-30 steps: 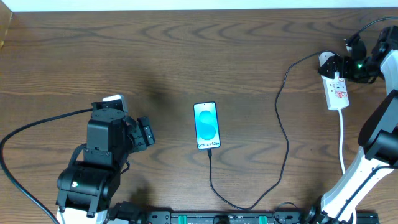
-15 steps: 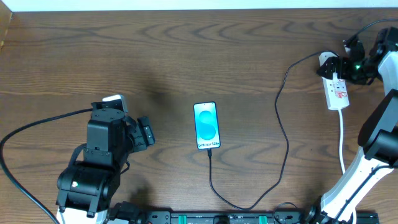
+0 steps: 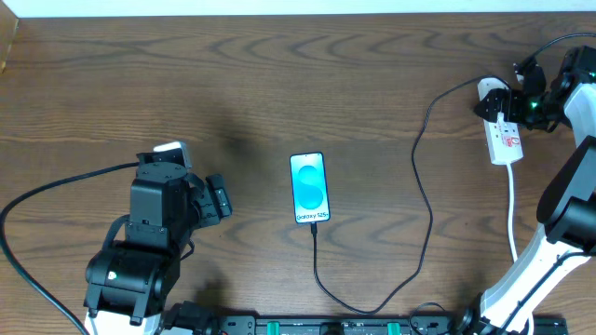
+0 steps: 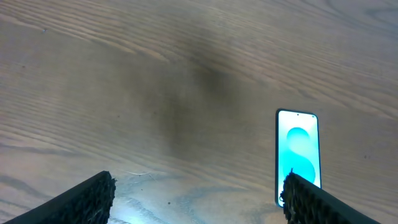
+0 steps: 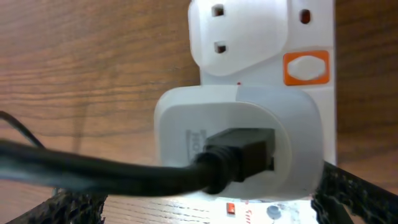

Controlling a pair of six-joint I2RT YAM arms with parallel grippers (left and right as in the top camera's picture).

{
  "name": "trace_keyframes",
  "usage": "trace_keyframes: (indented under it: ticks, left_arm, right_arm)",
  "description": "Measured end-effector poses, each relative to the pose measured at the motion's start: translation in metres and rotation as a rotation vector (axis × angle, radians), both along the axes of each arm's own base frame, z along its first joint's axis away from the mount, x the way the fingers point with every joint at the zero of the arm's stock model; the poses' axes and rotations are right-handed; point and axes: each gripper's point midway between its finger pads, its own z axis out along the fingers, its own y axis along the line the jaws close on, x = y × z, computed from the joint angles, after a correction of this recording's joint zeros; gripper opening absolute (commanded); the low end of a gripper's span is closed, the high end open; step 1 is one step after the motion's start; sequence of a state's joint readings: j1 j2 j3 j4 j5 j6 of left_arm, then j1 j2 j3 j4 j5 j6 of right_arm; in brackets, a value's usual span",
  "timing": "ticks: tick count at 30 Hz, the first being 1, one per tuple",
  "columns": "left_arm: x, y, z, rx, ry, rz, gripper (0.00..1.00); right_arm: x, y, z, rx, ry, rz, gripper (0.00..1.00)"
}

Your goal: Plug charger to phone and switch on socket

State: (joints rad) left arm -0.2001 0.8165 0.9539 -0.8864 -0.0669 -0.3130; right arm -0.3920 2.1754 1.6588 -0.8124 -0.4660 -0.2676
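The phone [image 3: 309, 189] lies face up mid-table, its light-blue screen lit; it also shows at the right of the left wrist view as the phone [image 4: 298, 152]. The thin black charger [image 3: 430, 209] runs from the phone's near edge, loops along the table front and climbs to the white socket [image 3: 504, 138] at the far right. My right gripper [image 3: 518, 100] hovers open over the socket's far end. Up close, the fingers [image 5: 357, 199] straddle a white adapter [image 5: 239, 143] plugged into the socket [image 5: 261, 31], beside an orange switch [image 5: 306, 67]. My left gripper [image 3: 220, 199] rests open left of the phone.
The socket's white cord [image 3: 513, 209] runs toward the front along the right arm's base. A thick black robot cable [image 3: 42, 200] curves round the left arm. The table's far edge [image 3: 298, 13] borders a white strip.
My right gripper has barely moved, dipping slightly. The left arm, phone and cable have not moved.
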Motion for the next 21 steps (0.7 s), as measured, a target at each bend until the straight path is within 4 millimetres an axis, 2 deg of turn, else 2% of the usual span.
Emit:
trace_keyframes:
  ticks: [7, 17, 21]
  left_arm:
    - [0.0, 0.0, 0.0, 0.0, 0.0, 0.0, 0.86]
    - [0.0, 0.0, 0.0, 0.0, 0.0, 0.0, 0.86]
    - [0.0, 0.0, 0.0, 0.0, -0.001, 0.0, 0.86]
  right_arm:
    - [0.001, 0.002, 0.005, 0.068, -0.025, -0.012, 0.99]
    - [0.002, 0.0, 0.005, 0.068, -0.01, -0.051, 0.99]
    - [-0.008, 0.01, 0.012, 0.132, 0.062, -0.064, 0.99]
